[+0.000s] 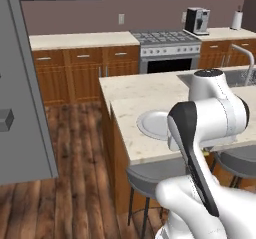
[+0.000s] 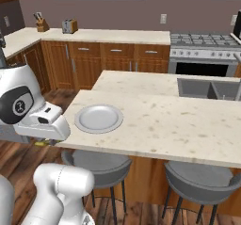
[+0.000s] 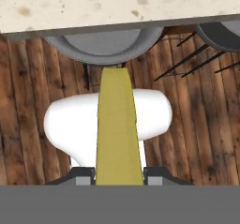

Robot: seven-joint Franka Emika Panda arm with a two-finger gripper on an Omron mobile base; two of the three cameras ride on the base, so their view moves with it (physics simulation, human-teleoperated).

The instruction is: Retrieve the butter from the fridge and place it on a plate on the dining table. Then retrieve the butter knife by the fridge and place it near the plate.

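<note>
While the white arm is reaching in front of the dining worktop, the gripper is pinching the butter between its two dark fingers, one pressing on each long side of the stick. In the hand view the yellow-olive stick is running from the fingers at 6 o'clock up toward 12 o'clock, its far end pointing at the grey seat of a stool tucked under the beige speckled edge. Wooden floor is showing around it. In the right base view a sliver of yellow is peeking out beneath the hand at about 8 o'clock, just off the near left corner of the stone top and slightly above its level.

On that stone top the plate is lying flat, light grey with a raised rim, close to the near left corner and holding nothing. In the left base view the plate is partly hiding behind the arm's dark elbow. A sink is sitting in the far right part of the same top, toward 2 o'clock. Two grey stools are standing under the near edge.

At 9 o'clock in the left base view the grey fridge is rising tall. Beyond, the wall counters, a stove and a coffee maker are lining the back wall.
</note>
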